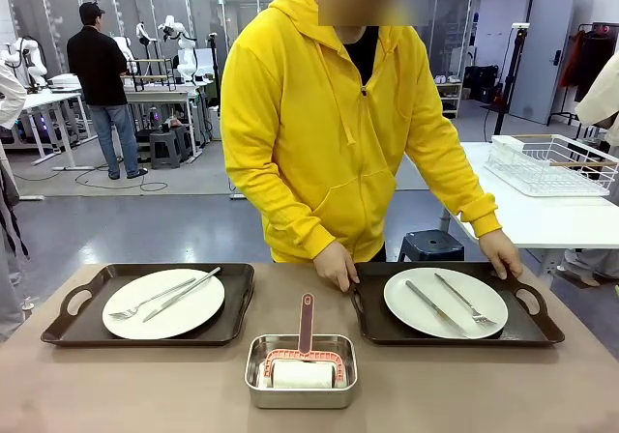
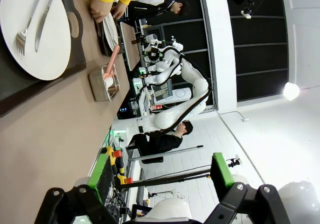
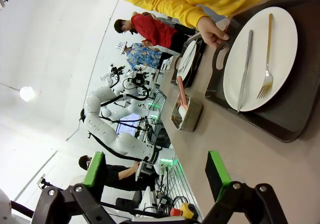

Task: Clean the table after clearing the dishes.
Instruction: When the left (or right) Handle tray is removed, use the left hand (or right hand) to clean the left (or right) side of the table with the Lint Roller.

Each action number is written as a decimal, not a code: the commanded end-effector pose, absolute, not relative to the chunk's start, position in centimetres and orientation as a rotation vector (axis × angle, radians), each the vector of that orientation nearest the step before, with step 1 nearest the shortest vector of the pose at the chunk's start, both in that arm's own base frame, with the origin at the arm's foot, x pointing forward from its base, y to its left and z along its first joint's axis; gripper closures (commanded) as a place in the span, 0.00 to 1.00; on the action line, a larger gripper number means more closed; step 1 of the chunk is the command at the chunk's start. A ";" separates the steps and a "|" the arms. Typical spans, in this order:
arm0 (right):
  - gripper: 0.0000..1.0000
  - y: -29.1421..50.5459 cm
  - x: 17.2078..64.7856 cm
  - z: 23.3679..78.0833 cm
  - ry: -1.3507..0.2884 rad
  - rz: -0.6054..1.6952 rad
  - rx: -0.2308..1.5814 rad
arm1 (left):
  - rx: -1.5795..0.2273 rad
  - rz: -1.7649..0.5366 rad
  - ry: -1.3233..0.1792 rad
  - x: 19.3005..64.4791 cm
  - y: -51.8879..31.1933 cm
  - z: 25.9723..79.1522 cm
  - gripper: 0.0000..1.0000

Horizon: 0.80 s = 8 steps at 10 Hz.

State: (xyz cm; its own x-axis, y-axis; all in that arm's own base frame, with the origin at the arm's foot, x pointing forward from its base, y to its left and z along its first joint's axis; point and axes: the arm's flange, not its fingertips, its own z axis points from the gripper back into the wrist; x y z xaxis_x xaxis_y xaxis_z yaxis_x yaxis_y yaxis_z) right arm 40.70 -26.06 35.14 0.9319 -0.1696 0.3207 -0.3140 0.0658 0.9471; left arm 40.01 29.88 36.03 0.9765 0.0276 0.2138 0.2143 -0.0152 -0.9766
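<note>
On the taupe table (image 1: pixel 145 385) lie two dark trays, each holding a white plate with a knife and fork. The left plate (image 1: pixel 162 303) rests on its tray (image 1: pixel 68 331) untouched. A person in a yellow hoodie grips both handles of the right tray (image 1: pixel 527 329), which carries the right plate (image 1: pixel 445 302). My left gripper (image 2: pixel 160 171) hangs open and empty off the table's end, beyond the left plate (image 2: pixel 35 31). My right gripper (image 3: pixel 155 171) is likewise open and empty, away from the right plate (image 3: pixel 260 59), where the person's hand (image 3: pixel 212 31) holds the tray handle.
A small steel pan with a pink-framed roller (image 1: pixel 302 367) stands at the table's near middle, between the trays. A white side table with a wire dish rack (image 1: pixel 551 162) stands at the far right. Other people are farther back.
</note>
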 end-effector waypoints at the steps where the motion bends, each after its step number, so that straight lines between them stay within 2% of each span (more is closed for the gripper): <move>1: 0.00 -26.1 40.6 35.5 -0.401 0.115 1.508 | -1.575 -0.141 -0.189 39.8 30.0 36.1 0.00; 8: 0.00 -26.1 40.6 35.5 -0.401 0.115 1.508 | -1.575 -0.141 -0.189 39.8 30.0 36.1 0.00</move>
